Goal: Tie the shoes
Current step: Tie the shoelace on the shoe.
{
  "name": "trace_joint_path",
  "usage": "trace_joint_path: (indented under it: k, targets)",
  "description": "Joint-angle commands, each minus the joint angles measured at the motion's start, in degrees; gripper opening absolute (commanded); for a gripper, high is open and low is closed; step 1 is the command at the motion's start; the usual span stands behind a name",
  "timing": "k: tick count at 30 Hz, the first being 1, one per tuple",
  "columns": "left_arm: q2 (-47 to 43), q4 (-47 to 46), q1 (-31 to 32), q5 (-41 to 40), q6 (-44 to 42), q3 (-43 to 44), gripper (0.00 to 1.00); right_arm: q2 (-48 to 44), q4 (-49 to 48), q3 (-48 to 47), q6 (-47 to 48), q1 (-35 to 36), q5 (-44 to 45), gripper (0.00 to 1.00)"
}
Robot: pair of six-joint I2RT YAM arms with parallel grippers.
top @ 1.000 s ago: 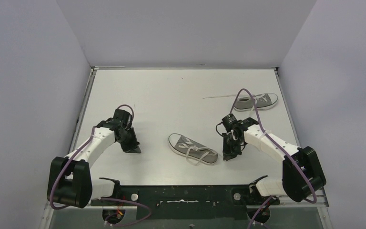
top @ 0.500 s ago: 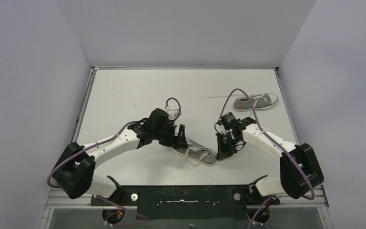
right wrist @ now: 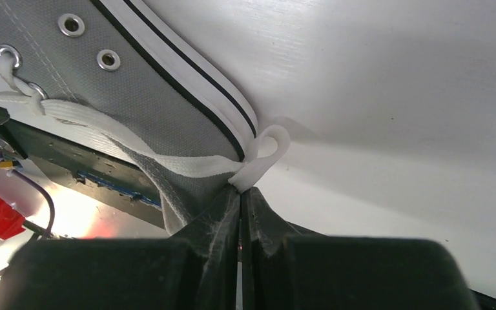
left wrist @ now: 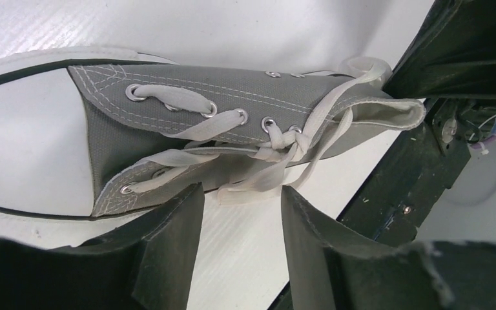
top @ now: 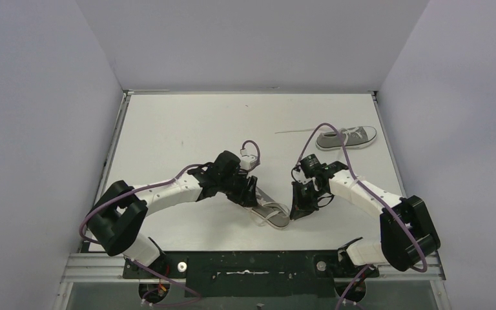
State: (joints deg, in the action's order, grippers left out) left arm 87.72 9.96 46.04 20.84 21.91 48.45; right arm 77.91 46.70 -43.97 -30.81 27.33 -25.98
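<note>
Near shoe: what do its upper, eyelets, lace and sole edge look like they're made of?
The upper looks like matte grey woven canvas: weave and stitch rows show. The eyelets are probably metal, shiny rings. The lace seems flat white woven fabric, folding softly. The sole edge looks like smooth white rubber with thin black stripes.

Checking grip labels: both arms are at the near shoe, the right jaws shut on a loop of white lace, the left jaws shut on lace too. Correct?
No. The left jaws stand open: the left wrist view shows a gap between them, with the laces of the near shoe just beyond, ungripped. The right jaws are indeed shut on the lace loop.
</note>
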Motion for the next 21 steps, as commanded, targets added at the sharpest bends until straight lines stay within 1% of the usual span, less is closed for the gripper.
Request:
trace_joint_path:
  k: [1,4,10,12,14,16,18,20,21]
  targets:
    - [0.1,-3.6,0.1,0.9,-3.3,0.9,0.42,-3.4,-1.7,0.2,-2.1,-0.2,-1.0,0.0]
    - [0.4,-5.1,0.6,1.5,-3.1,0.9,0.38,-3.7,-1.5,0.1,-2.1,-0.2,-2.0,0.0]
    - [0.8,-7.2,2.0,0.9,-2.8,0.2,0.41,-3.3,-1.5,0.3,-2.2,0.0,-3.3,0.0]
    - [1.5,-7.2,2.3,0.5,-2.3,0.7,0.4,-3.5,-1.2,0.2,-2.2,0.0,-3.4,0.0]
    - [2.2,-6.0,2.2,-0.5,-2.3,1.3,0.3,-3.7,-1.0,0.2,-2.4,0.1,-3.4,0.0]
    - [1.9,-5.6,2.3,-1.5,-2.4,1.1,0.22,-3.9,-0.9,0.2,-2.6,0.1,-3.3,0.0]
    - [0.9,-4.8,2.3,-2.2,-2.9,0.6,0.13,-4.1,-0.3,0.1,-2.5,0.1,-2.9,0.0]
    - [-0.9,-2.6,2.3,-4.4,-3.5,0.2,0.02,-4.0,0.8,-0.3,-2.5,0.1,-2.0,0.0]
    - [-1.9,-1.6,2.2,-5.7,-3.7,-0.2,0.0,-4.0,1.6,-0.4,-2.5,0.1,-1.2,0.0]
